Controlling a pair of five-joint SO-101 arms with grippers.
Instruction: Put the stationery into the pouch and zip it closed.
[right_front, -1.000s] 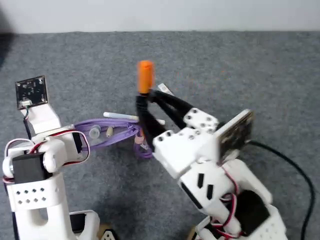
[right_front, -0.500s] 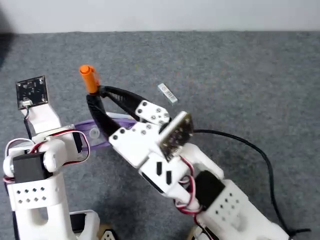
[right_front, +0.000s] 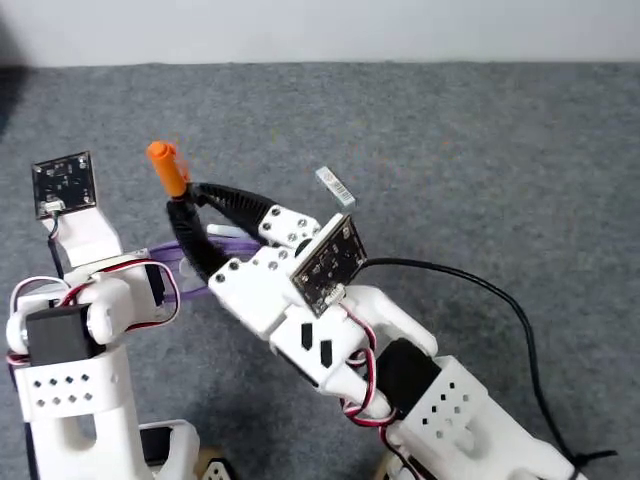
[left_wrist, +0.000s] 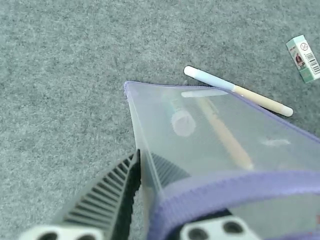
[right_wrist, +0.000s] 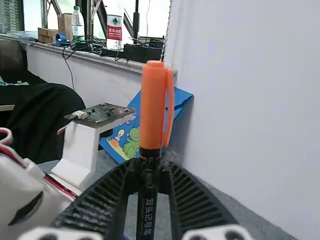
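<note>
A black marker with an orange cap (right_front: 166, 170) stands nearly upright, and my right gripper (right_front: 190, 225) is shut on its barrel above the pouch's left part. In the right wrist view the marker (right_wrist: 152, 120) rises between the dark fingers (right_wrist: 107, 200). The translucent purple pouch (left_wrist: 225, 145) lies on the carpet with my left gripper (left_wrist: 141, 167) shut on its zip edge. Inside it lie a yellowish pen (left_wrist: 225, 135) and a capped white item (left_wrist: 182, 122). A pastel pen (left_wrist: 235, 91) lies just outside the pouch. A small eraser (right_front: 335, 188) sits farther back.
Grey carpet covers the table up to a white wall at the back. The left arm's base (right_front: 70, 390) stands at the front left, the right arm's body (right_front: 380, 380) crosses the front middle, and its black cable (right_front: 500, 300) trails right.
The right arm swung left with the marker, from the table's middle to above the pouch's left part, and tilted it a little. The left arm kept still on the pouch.
</note>
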